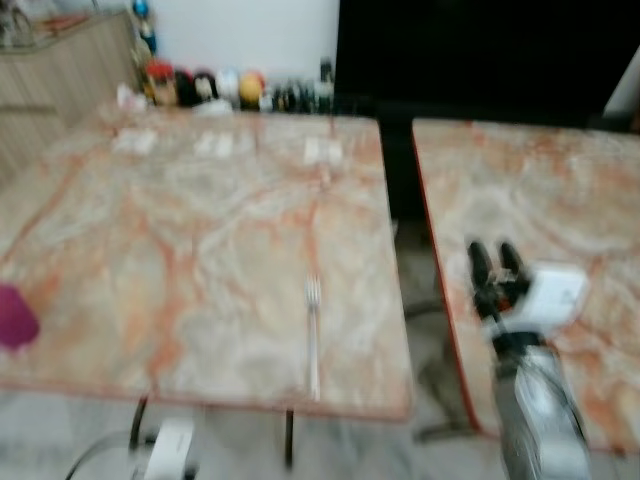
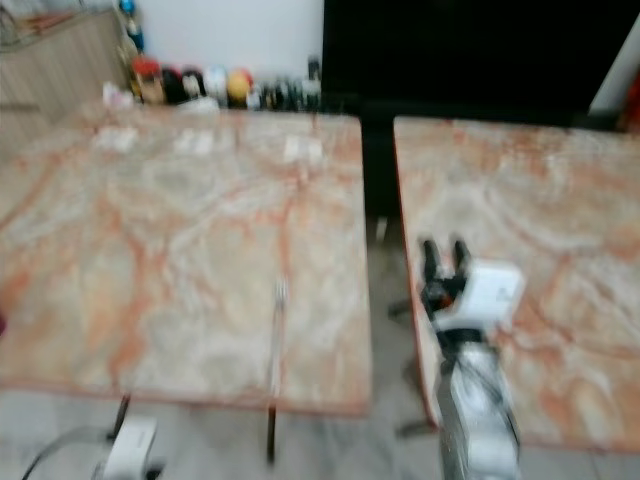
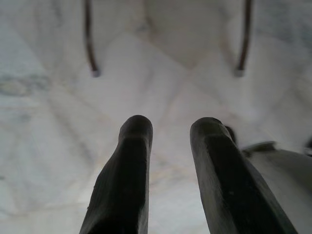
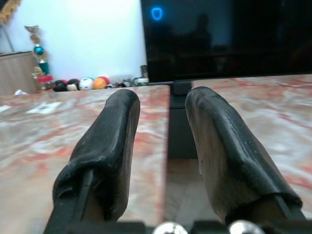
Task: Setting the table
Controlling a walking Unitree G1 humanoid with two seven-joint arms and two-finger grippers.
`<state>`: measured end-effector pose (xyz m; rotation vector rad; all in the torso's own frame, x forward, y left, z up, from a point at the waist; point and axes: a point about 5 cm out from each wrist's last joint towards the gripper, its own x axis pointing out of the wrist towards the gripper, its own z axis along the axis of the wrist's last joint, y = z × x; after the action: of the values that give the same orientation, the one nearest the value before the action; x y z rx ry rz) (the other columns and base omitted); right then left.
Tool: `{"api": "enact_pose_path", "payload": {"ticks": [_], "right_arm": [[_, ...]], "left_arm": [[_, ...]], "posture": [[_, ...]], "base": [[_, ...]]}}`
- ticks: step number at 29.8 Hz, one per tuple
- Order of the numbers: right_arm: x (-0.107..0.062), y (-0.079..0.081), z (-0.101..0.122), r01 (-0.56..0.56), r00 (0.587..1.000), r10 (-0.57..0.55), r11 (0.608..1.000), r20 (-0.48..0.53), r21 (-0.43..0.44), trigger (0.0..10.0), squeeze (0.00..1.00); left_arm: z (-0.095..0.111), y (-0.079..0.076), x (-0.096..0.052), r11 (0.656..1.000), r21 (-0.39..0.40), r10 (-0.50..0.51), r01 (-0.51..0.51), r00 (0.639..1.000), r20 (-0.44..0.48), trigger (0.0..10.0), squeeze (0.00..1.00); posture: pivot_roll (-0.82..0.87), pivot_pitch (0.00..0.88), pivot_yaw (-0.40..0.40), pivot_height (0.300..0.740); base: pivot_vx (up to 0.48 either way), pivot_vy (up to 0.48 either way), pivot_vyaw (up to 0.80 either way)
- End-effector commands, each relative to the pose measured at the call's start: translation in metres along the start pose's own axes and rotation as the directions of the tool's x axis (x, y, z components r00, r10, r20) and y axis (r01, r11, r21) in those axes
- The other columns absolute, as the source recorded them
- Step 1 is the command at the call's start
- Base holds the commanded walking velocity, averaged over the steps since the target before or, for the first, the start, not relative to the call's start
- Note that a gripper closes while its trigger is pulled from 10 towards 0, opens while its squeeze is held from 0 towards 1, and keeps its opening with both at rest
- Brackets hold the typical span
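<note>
Judging from what lies on the marble now, table setting is barely started. One fork sits on the left table, lower centre of the frame, tines pointing away from the camera, handle reaching toward the near edge. No plate, glass or knife can be made out beside it.

Three small pale patches sit in a row near that table's far edge, upper left of the frame (napkins or cards, too blurred to tell). A purple object is cut off at the left edge; can't identify it. Balls and small bottles line the wall at the top.

Right gripper is raised at lower right of the frame, over the near left edge of the right table, well apart from the fork. Its wrist view shows the two black fingers parted with a clear gap and nothing between them, aimed along the slot between the two tables.

Left gripper hangs low, pointing at the pale floor near two thin table legs; fingers apart, empty (idle).

My read: one utensil placed, the rest of the setting still to come, and neither hand is carrying the next item.
</note>
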<state>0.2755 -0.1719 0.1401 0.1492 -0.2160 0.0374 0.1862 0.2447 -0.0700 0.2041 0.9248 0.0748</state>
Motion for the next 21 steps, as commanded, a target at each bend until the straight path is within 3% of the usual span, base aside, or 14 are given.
{"api": "enact_pose_path", "payload": {"ticks": [1, 11, 21], "right_arm": [[-0.0021, -0.0084, 0.0007, 0.028, 1.0, -0.029, 0.999, -0.007, -0.016, 10.0, 0.0], [-0.002, -0.0061, -0.0003, 0.023, 1.0, -0.024, 1.0, -0.012, -0.007, 10.0, 0.0], [-0.0042, -0.0086, -0.0047, 0.034, 0.999, -0.034, 0.999, -0.038, -0.005, 10.0, 0.0]], "left_arm": [[-0.0025, -0.0053, 0.0001, 1.0, -0.019, -0.012, 0.012, 1.0, -0.014, 10.0, 0.0], [-0.003, -0.0051, 0.0, 1.0, -0.021, -0.01, 0.01, 1.0, -0.014, 10.0, 0.0], [-0.0017, -0.0082, 0.0004, 1.0, -0.004, -0.015, 0.015, 1.0, -0.008, 10.0, 0.0]], "posture": [[0.03, 0.0, -0.011, 0.74], [0.03, 0.0, -0.019, 0.74], [0.03, 0.0, -0.021, 0.74]], "base": [[0.0, 0.48, 0.0], [0.0, 0.46, 0.0], [0.0, 0.0, 0.0]]}}
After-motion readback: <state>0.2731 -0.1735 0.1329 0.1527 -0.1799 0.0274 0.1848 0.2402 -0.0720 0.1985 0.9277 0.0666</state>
